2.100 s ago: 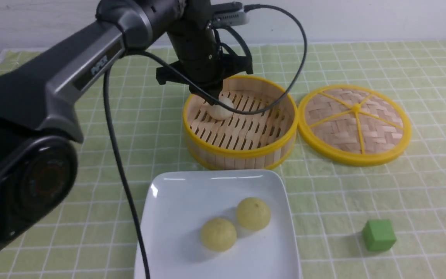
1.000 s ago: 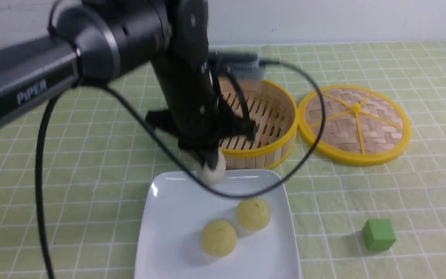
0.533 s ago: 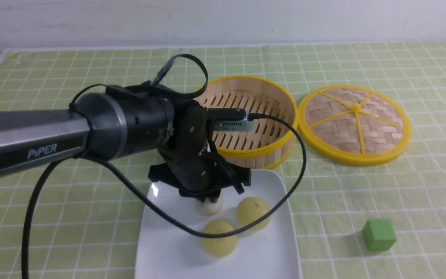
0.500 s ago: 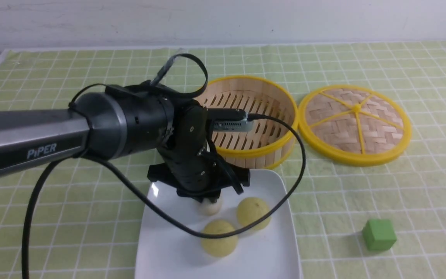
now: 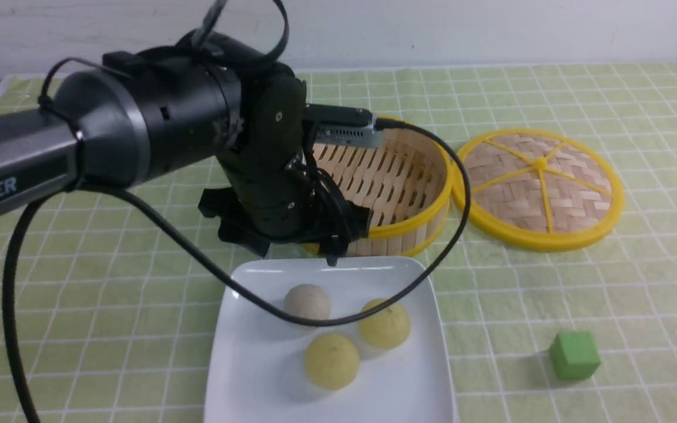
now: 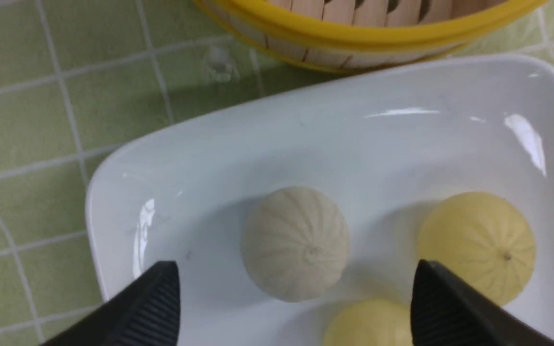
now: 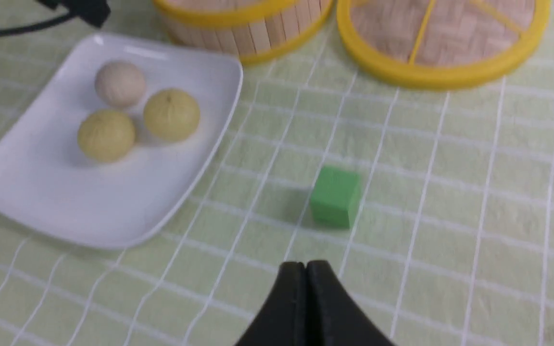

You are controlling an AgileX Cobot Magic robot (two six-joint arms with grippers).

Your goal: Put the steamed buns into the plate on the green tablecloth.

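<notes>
Three steamed buns lie in the white square plate (image 5: 244, 364) on the green tablecloth (image 5: 550, 282): a greyish-white bun (image 5: 307, 301) and two pale yellow buns (image 5: 384, 323) (image 5: 332, 360). My left gripper (image 5: 300, 254) hangs open above the plate's far edge, holding nothing. In the left wrist view, its fingertips (image 6: 169, 274) stand wide on either side of the greyish-white bun (image 6: 296, 242), well above it. My right gripper (image 7: 306, 264) is shut and empty over bare cloth, near the green cube. It does not show in the front view.
The empty bamboo steamer basket (image 5: 432, 205) stands just behind the plate, with its woven lid (image 5: 541, 188) flat on the cloth to its right. A green cube (image 5: 575, 355) sits right of the plate. The left arm's black cable (image 5: 256, 299) droops across the plate.
My left gripper has opened and let go of the greyish-white bun, which now rests in the plate. The gripper has then risen above the plate. My right gripper has left the front view.
</notes>
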